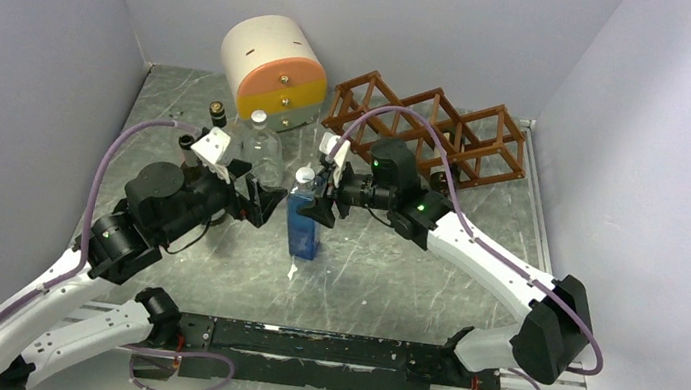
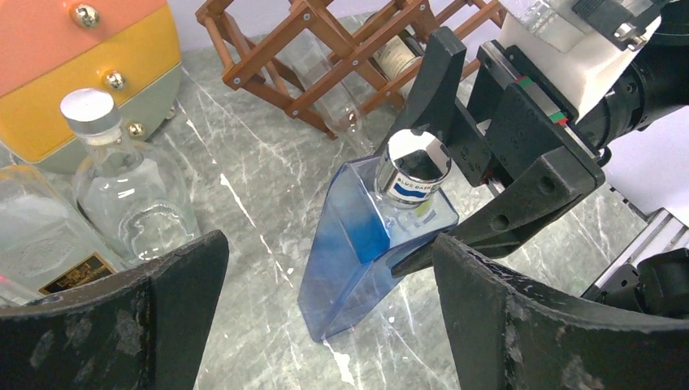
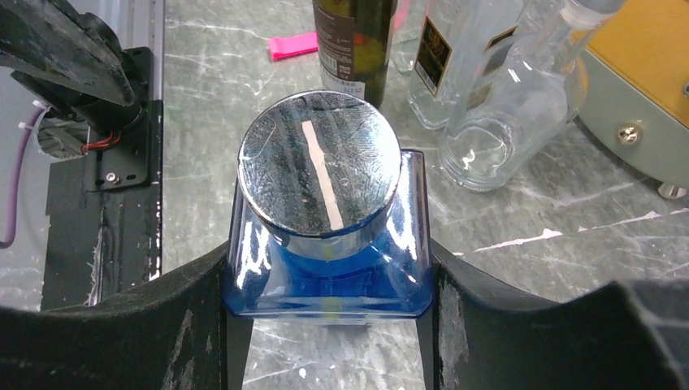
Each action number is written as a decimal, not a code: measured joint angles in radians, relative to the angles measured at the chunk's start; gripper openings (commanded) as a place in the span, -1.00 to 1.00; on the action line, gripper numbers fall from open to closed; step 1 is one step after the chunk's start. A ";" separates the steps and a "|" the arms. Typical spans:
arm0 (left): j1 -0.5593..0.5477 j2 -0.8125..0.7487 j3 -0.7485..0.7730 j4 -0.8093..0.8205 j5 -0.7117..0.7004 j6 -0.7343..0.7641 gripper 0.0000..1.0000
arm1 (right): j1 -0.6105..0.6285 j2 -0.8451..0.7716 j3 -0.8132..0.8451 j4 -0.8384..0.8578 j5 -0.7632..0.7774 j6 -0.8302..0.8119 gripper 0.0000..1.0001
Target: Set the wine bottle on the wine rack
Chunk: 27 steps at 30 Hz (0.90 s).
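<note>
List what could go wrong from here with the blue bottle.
1. The right jaws pinch the blue bottle high on smooth glass, just under its cap; it might slip or swing when lifted.
2. The clear bottle and the open left jaws sit close; a swing could hit them.

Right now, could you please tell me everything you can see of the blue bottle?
The blue bottle is clear blue-tinted glass, square-shouldered with flat faces, topped by a wide shiny silver cap above a small blue-and-white neck label. It stands upright on the grey marbled table, apart from the other bottles. The right end effector has a finger against each side of its shoulders; nothing else touches it.
</note>
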 measured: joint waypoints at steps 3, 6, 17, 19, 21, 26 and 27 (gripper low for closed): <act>0.000 0.000 -0.014 0.022 0.001 0.004 0.99 | 0.000 0.000 0.014 -0.024 0.010 -0.002 -0.84; 0.000 0.000 -0.034 0.048 0.019 0.014 0.99 | -0.009 0.000 0.045 -0.079 0.023 0.005 -0.92; 0.000 0.114 -0.061 0.154 0.233 0.043 0.99 | -0.188 -0.129 0.082 -0.098 0.023 0.179 -1.00; 0.000 0.144 -0.061 0.181 0.291 0.051 0.99 | -0.212 -0.170 0.083 -0.086 0.025 0.208 -1.00; 0.000 0.182 -0.061 0.214 0.349 0.064 0.99 | -0.229 -0.200 0.086 -0.080 0.023 0.226 -1.00; 0.027 0.325 -0.028 0.264 0.469 0.108 0.93 | -0.248 -0.249 0.116 -0.084 0.013 0.240 -1.00; 0.043 0.359 -0.014 0.268 0.492 0.120 0.94 | -0.248 -0.255 0.118 -0.084 0.013 0.240 -1.00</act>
